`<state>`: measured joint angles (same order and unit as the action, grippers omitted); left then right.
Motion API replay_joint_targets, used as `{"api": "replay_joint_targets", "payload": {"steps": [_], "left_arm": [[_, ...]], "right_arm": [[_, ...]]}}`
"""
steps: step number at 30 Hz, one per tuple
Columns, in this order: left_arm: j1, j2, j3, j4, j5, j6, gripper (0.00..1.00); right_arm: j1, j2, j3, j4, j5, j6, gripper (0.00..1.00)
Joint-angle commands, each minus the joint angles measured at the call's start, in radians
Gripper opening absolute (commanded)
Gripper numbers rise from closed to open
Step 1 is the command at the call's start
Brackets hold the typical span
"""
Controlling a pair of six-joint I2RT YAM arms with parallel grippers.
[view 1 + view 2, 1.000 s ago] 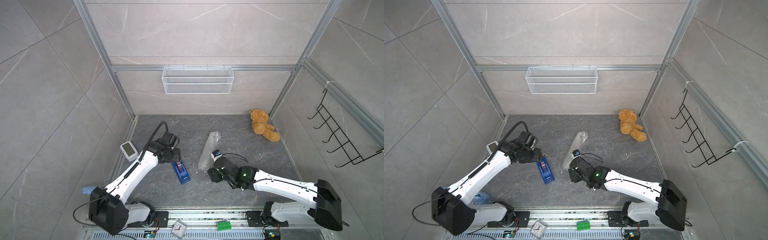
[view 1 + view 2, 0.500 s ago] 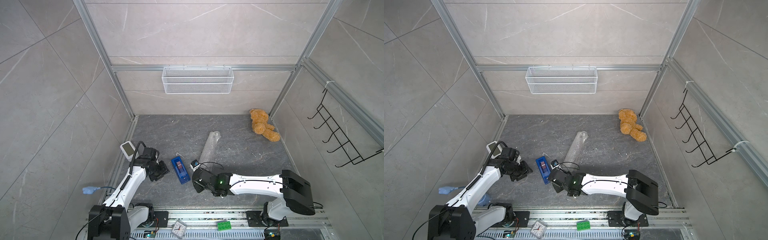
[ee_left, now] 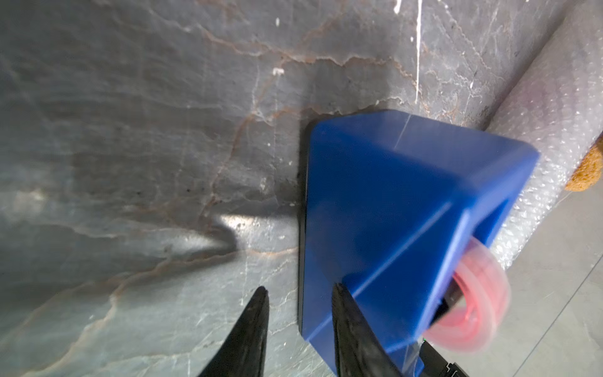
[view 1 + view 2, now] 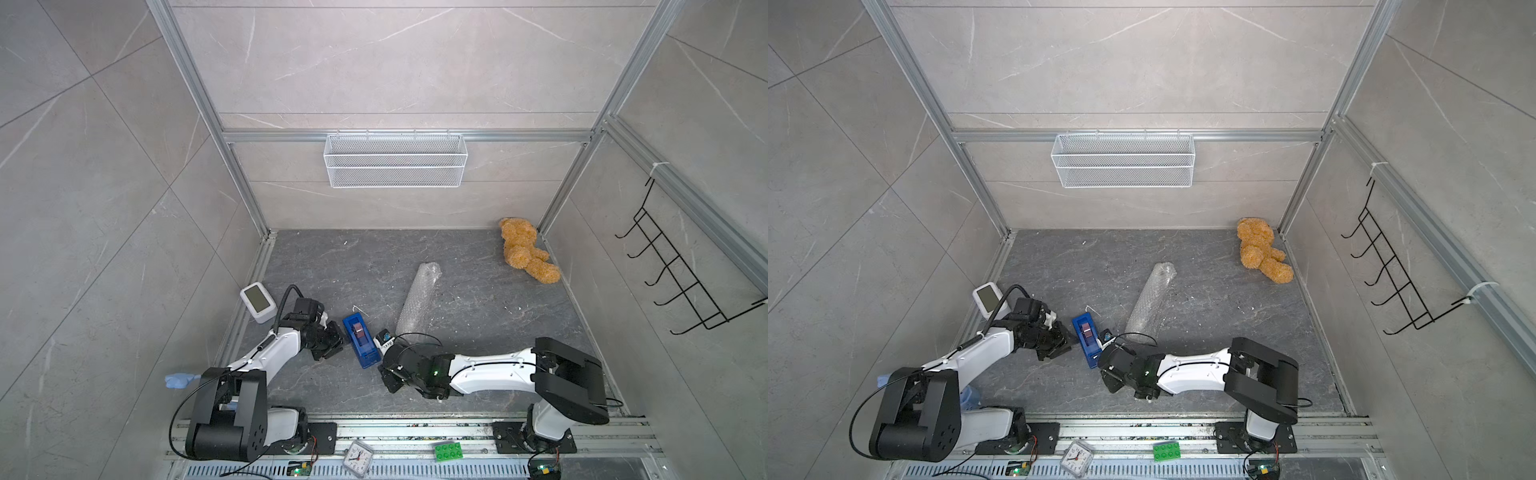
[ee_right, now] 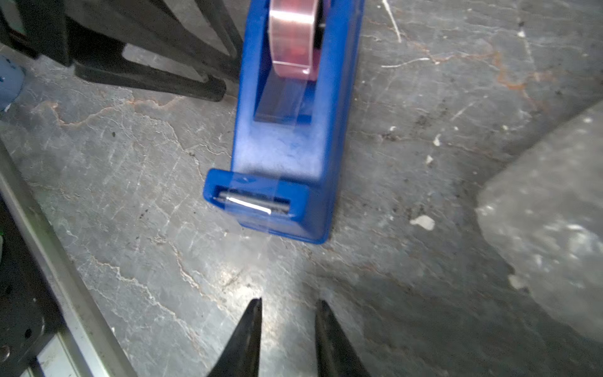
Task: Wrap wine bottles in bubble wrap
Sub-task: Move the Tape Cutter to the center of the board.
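Bubble wrap (image 4: 417,299) rolled into a knobbly translucent tube, lying mid-floor on veined grey stone (image 4: 478,316), just beyond the glossy blue tape dispenser (image 4: 360,341) (wedge-shaped, pink-cored roll). Left gripper (image 3: 299,289), right gripper (image 5: 289,301): tapered black fingers narrowly parted, empty.

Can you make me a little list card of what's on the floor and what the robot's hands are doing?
bubble wrap: rolled into a tube, lying on floor
tape dispenser: blue, between both grippers
left gripper: open, empty, beside dispenser
right gripper: open, empty, facing dispenser's cutter end
teddy bear: far right corner
bottle: none in plain sight
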<state>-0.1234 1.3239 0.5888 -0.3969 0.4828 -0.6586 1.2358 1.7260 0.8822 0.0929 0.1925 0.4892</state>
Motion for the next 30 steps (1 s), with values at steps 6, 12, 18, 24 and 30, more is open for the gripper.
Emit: {"api": "replay_joint_targets", "payload": {"steps": [6, 12, 18, 24, 30], "left_arm": [[0.002, 0.095, 0.022, 0.172, 0.085, -0.015, 0.36], [0.003, 0.184, 0.091, 0.218, 0.092, -0.003, 0.36], [0.004, 0.320, 0.204, 0.260, 0.092, 0.026, 0.37], [0.015, 0.412, 0.342, 0.207, 0.063, 0.076, 0.39], [0.017, 0.281, 0.275, 0.160, 0.006, 0.105, 0.46]], "right_arm": [[-0.027, 0.085, 0.001, 0.203, -0.010, -0.076, 0.27], [-0.082, 0.131, 0.048, 0.231, -0.022, -0.105, 0.26], [-0.130, 0.202, 0.129, 0.240, -0.061, -0.149, 0.26], [-0.142, 0.228, 0.205, 0.196, -0.078, -0.191, 0.26], [-0.142, 0.091, 0.127, 0.112, -0.064, -0.162, 0.34]]}}
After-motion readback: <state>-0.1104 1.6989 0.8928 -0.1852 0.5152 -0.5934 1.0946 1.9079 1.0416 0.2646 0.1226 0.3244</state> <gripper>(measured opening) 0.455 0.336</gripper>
